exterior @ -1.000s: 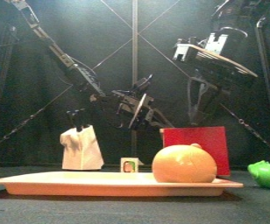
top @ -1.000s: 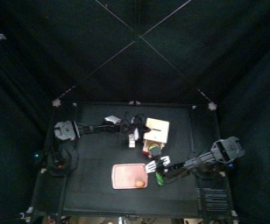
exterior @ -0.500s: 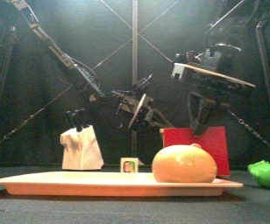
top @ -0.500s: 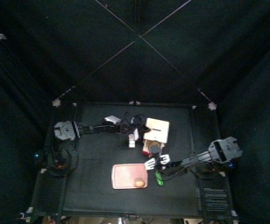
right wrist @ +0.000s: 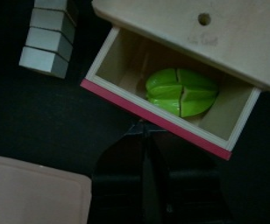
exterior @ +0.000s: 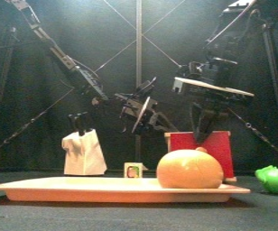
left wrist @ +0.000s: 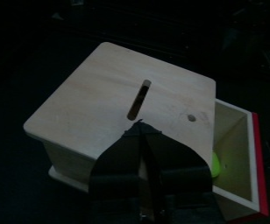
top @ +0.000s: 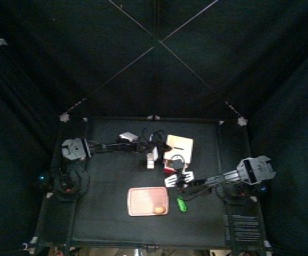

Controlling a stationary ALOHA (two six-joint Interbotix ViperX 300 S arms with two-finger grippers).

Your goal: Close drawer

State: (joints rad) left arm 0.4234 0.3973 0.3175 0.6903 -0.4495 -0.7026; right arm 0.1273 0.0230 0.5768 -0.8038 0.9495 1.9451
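Red-fronted drawer [right wrist: 161, 109] is standing open, a green fruit [right wrist: 182, 93] inside, facing the right arm's nearly pressed-together fingers [right wrist: 144, 140].

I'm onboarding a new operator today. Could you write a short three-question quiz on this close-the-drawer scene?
1. True or false: the drawer is already pushed fully shut.
2. What lies inside the drawer? A) an orange fruit B) a green object C) nothing
3. Which gripper faces the drawer's red front edge?

Key
1. False: in the right wrist view it stands pulled out of the cream wooden box.
2. B: a green object sits in the open compartment. The orange fruit lies on the pink tray.
3. The right gripper, just in front of that edge; the left gripper is over the box top.
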